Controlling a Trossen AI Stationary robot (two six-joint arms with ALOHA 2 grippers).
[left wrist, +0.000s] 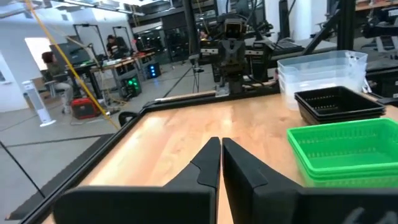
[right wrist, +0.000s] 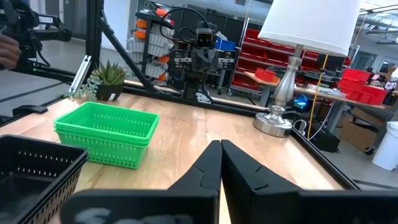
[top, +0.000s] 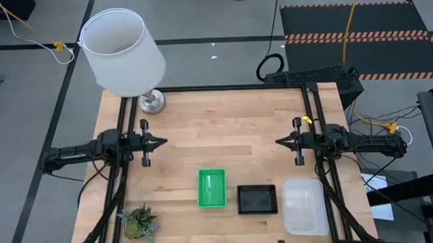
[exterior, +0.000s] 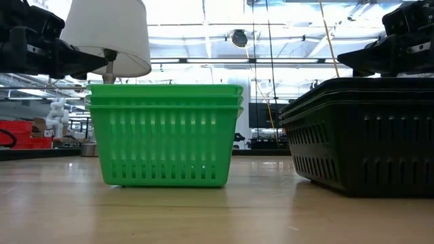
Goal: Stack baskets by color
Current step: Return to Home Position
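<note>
At the left side of the table (top: 223, 114), about midway between its far and near edges, the left gripper (top: 162, 143) hangs above bare wood. Its two fingers (left wrist: 207, 167) are pressed together with nothing between them. Opposite, at the right side, the right gripper (top: 279, 142) is the same, its fingers (right wrist: 209, 168) closed tip to tip and empty. The two point toward each other and are well apart.

The baskets all stand along the near edge in three piles. The green pile (top: 211, 188) is in the middle, the black pile (top: 257, 199) is just beside it on the right, and the clear pile (top: 305, 206) is further right, by the table's right rail. In the low view the three green rims sit evenly one inside another.

We judge that the sorting is done, so little can go wrong. The main risk we see is the clear pile, which is close to the right arm and to the corner. If that arm sinks or swings toward the near side, it may knock the pile crooked or push it off. The lamp (top: 122, 53) at the far left and the plant (top: 138, 221) at the near left are near the left arm, and a wide swing there may tip them.
</note>
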